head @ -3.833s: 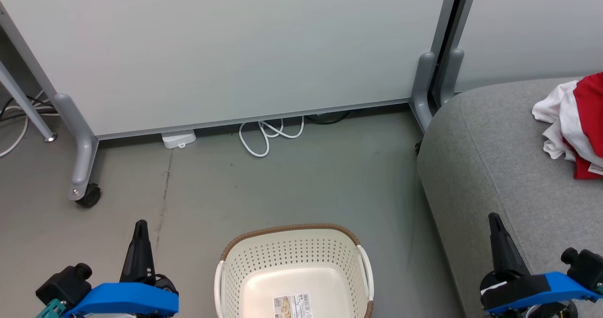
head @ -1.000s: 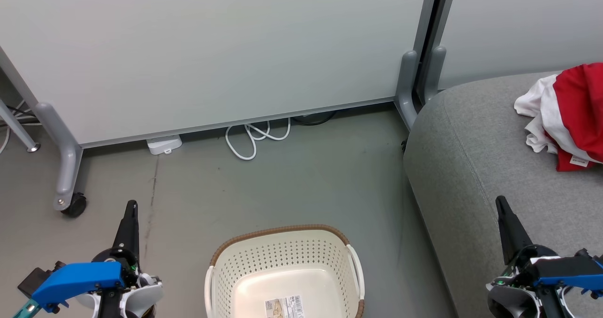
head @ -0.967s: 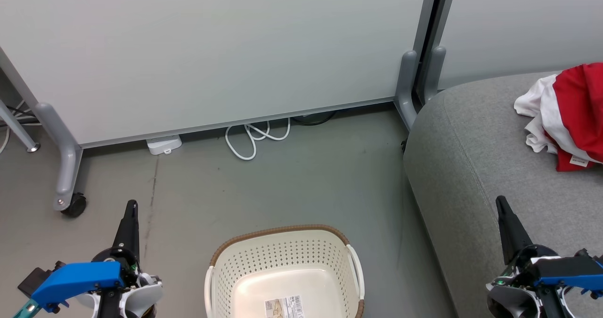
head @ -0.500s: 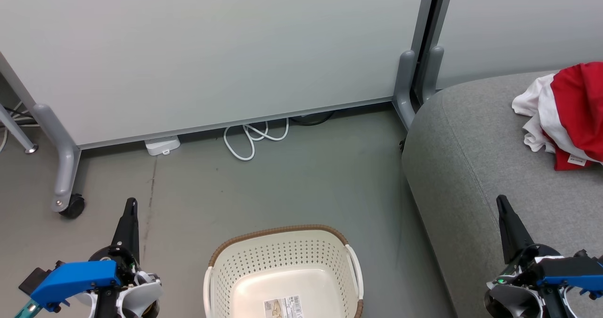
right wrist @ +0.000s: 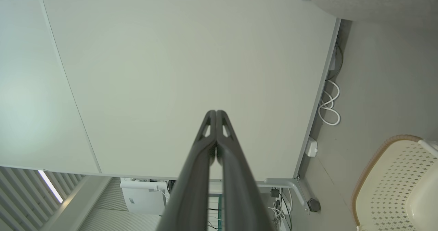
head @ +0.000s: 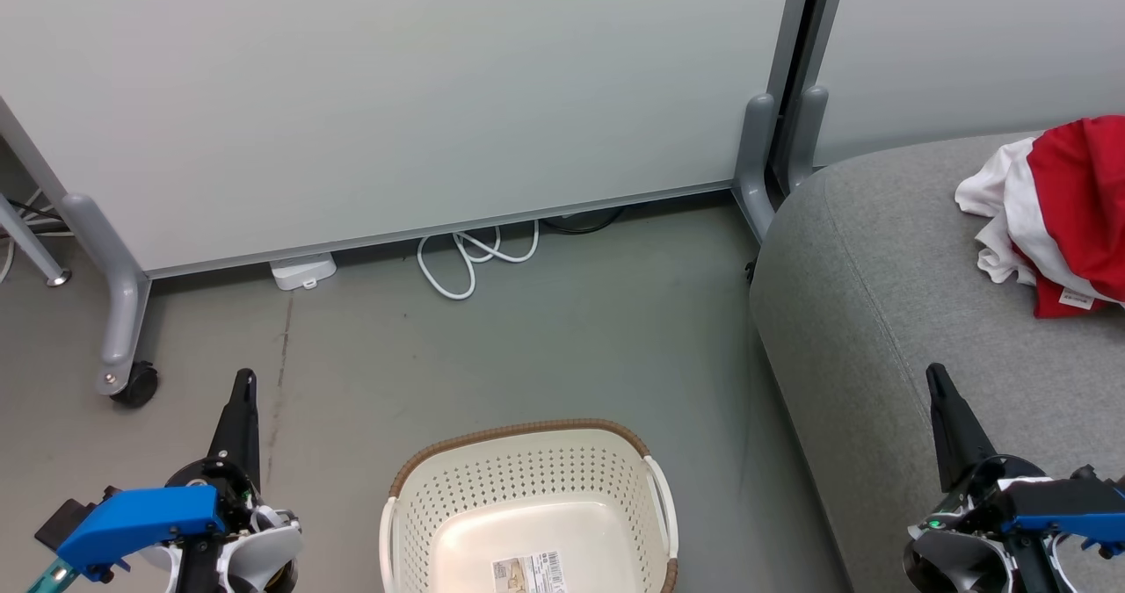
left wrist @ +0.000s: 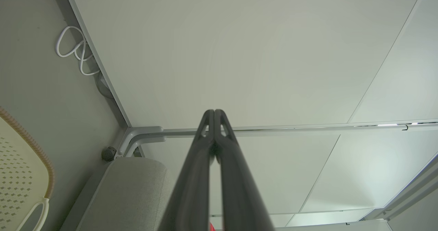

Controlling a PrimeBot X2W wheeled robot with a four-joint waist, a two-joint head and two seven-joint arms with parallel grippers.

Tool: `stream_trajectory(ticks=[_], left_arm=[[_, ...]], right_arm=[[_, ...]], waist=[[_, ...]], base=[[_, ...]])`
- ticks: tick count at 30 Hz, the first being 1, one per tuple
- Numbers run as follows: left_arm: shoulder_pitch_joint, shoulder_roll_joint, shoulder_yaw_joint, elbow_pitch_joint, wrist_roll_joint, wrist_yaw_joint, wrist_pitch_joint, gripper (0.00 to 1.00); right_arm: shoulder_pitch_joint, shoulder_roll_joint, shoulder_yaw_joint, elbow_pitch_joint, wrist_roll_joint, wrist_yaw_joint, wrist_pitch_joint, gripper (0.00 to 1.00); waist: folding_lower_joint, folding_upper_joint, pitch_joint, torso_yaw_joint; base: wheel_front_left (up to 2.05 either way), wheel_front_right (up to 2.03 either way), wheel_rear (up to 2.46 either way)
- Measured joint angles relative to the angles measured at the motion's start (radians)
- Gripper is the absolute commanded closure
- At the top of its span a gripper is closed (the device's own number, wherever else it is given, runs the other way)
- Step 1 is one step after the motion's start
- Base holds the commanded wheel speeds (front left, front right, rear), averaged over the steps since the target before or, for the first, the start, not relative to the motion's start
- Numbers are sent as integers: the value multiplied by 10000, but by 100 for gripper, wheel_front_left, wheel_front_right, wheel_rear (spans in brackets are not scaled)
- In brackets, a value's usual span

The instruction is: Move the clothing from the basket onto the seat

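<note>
clothing point(head: 1068, 193) at right edge, on seat point(head: 879, 312) | soft, light, floppy; you should pinch a bunched fold | left gripper point(head: 243, 378), right gripper point(head: 935, 373): fingers pressed together, empty

The robot's arms are held low, one at each side. The left gripper point(head: 244, 380) points up and away, its two long dark fingers point(left wrist: 198, 162) pressed flat together, empty. The right gripper point(head: 936, 375) mirrors it, tips touching, gripping nothing.
</note>
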Motion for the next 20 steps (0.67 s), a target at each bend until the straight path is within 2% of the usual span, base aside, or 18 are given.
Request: stream_trajectory(ticks=[20], left_arm=[[0,0,0,0,0,0,0,100]], right_arm=[[-7,0,0,0,0,0,0,100]], waist=[[0,0,0,0]], base=[[0,0,0]])
